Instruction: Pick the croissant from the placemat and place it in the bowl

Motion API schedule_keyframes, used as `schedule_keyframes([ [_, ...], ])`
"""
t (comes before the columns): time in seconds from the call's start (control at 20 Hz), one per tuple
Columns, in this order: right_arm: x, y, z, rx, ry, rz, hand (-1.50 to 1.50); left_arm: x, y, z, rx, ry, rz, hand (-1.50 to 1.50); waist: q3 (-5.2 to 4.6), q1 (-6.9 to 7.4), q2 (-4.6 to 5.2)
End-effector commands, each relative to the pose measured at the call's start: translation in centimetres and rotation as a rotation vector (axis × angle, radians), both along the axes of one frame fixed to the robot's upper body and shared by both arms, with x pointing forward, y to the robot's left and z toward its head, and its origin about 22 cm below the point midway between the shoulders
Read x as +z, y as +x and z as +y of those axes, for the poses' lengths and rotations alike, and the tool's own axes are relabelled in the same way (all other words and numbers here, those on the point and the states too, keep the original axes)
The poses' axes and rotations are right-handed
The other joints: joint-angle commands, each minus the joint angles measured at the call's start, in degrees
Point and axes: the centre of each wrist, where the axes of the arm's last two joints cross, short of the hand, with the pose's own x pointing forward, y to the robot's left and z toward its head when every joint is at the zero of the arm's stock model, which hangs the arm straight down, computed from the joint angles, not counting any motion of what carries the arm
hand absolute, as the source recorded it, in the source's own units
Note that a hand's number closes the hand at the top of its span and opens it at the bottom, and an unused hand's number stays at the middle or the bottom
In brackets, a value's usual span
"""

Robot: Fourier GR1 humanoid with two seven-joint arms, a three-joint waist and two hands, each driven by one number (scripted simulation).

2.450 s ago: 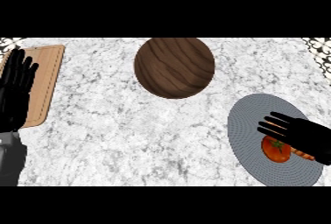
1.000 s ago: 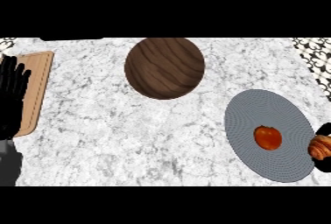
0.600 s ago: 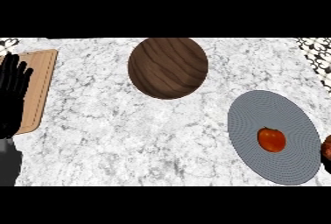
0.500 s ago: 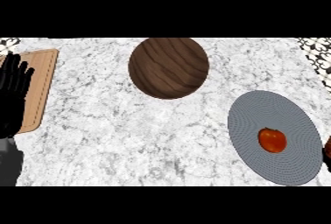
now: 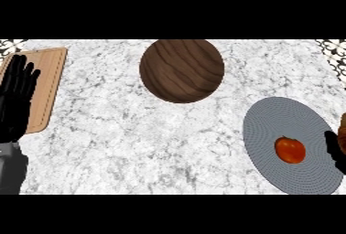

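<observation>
Right hand (image 5: 332, 148) at counter's right edge, grip impossible to tell, croissant (image 5: 343, 132) beside it, left hand (image 5: 18, 98) rested open, wooden bowl (image 5: 181, 69) near far edge.

The dark wooden bowl (image 5: 181, 70) sits far on the marble counter. The grey round placemat (image 5: 290, 123) lies right; a brown croissant (image 5: 343, 132) shows at its right edge.

- Left hand (image 5: 19, 101): matt black all over, with long slender fingers (image 5: 20, 73) and a shorter thumb set off to one side.
- Left forearm (image 5: 11, 168): plain grey, smooth, squared where it meets the black wrist.
- Right hand (image 5: 333, 147): only a narrow black sliver shows at the edge; its shape cannot be made out.
</observation>
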Motion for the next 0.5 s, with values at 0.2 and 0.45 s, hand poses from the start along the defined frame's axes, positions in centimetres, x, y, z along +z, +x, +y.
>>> schedule_keyframes([
  [0.2,5.8,3.8,6.7,0.095,0.120,-0.006,1.50,1.7,1.8,-0.8,-0.010,-0.015,-0.002,0.00,0.07,0.38,0.14],
  [0.45,7.4,8.7,10.9,0.120,0.126,0.041,1.50,0.1,1.8,-0.9,0.002,0.009,0.003,0.00,0.09,0.54,0.32],
])
